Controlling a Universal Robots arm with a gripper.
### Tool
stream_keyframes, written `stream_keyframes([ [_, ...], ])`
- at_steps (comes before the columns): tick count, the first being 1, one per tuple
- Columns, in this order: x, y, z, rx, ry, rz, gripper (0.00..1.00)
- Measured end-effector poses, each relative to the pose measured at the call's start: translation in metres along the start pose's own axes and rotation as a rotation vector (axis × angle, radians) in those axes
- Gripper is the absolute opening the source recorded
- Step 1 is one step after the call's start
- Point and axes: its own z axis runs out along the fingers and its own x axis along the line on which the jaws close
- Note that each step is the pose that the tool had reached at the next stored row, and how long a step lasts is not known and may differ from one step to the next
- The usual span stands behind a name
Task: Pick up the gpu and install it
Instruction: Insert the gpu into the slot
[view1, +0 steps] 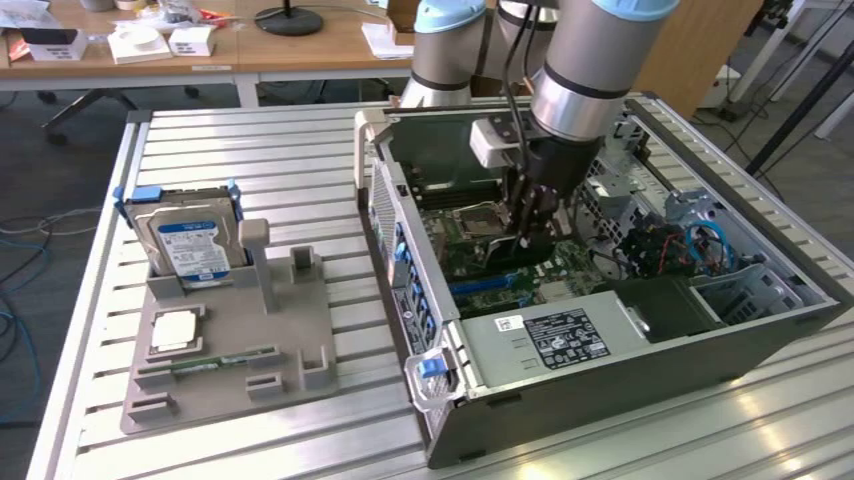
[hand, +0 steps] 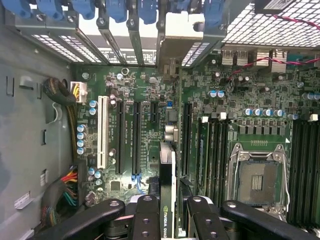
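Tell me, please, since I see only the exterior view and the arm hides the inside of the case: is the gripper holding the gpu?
Observer: Yes. In the wrist view the gripper is shut on the gpu, with black fingers on both sides of the card.
Operator: How is the card turned?
Observer: Edge-on to the camera, with an NVIDIA label on that edge. It runs parallel to the long black slots of the motherboard.
Operator: Are the neighbouring slots free?
Observer: Yes. The white slot and the black ones beside it are empty.
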Motion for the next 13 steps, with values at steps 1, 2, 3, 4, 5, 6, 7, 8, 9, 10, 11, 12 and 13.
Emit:
stream_keyframes([
  [1,0.0000,0.0000,0.0006,0.0000,0.0000,0.000,0.26],
  [2,0.0001,0.0000,0.0013,0.0000,0.0000,0.000,0.26],
  [3,0.0001,0.0000,0.0020,0.0000,0.0000,0.000,0.26],
  [4,0.0001,0.0000,0.0028,0.0000,0.0000,0.000,0.26],
  [5,0.0001,0.0000,0.0036,0.0000,-0.0001,0.000,0.26],
  [6,0.0001,0.0000,0.0043,0.0000,0.0000,0.000,0.26],
  [7,0.0002,0.0000,0.0051,0.0000,0.0000,0.000,0.26],
  [8,0.0002,0.0000,0.0058,0.0000,0.0000,0.000,0.26],
  [9,0.0002,0.0000,0.0066,0.0000,0.0000,0.000,0.26],
  [10,0.0002,0.0000,0.0072,0.0000,0.0001,0.000,0.26],
  [11,0.0003,0.0000,0.0073,-0.0001,0.0002,0.000,0.26],
  [12,0.0003,0.0000,0.0073,-0.0001,0.0003,0.000,0.26],
  [13,0.0003,0.0000,0.0073,-0.0001,0.0003,0.000,0.26],
])
